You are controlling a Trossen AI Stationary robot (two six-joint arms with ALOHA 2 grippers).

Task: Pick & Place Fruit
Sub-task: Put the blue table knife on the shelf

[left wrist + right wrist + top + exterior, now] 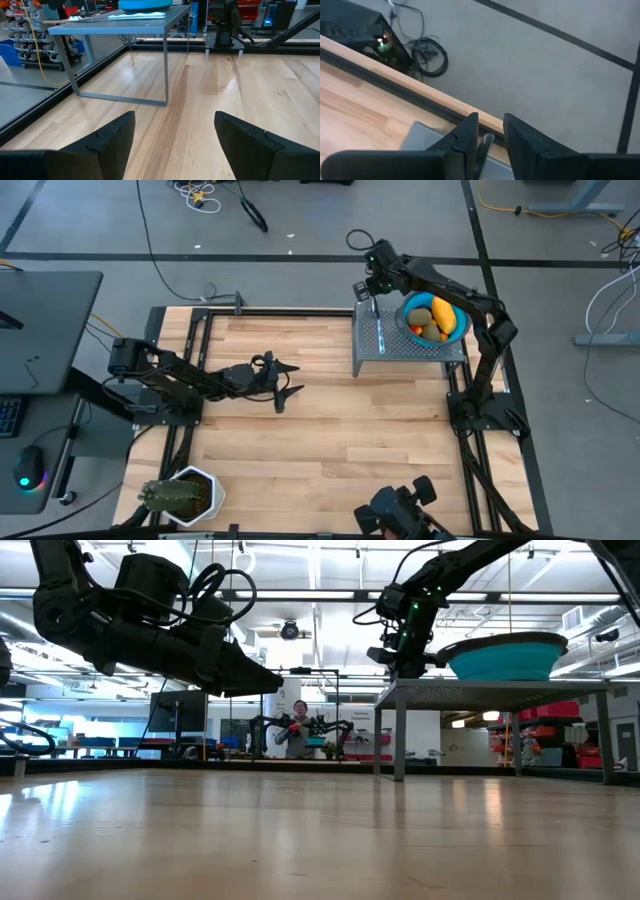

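Right gripper (372, 297) pinches something slim — unclear what — beside the round bowl (455, 332) of fruit (432, 319).

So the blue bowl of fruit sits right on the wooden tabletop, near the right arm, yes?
Not quite. The blue bowl of fruit sits on a small grey metal stand raised above the wooden tabletop, near the right arm. The low view shows the stand's legs.

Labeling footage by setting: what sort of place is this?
Likely a robotics lab: a framed wooden table with two mounted arms, loose cables on the floor, and another robot rig in the room behind.
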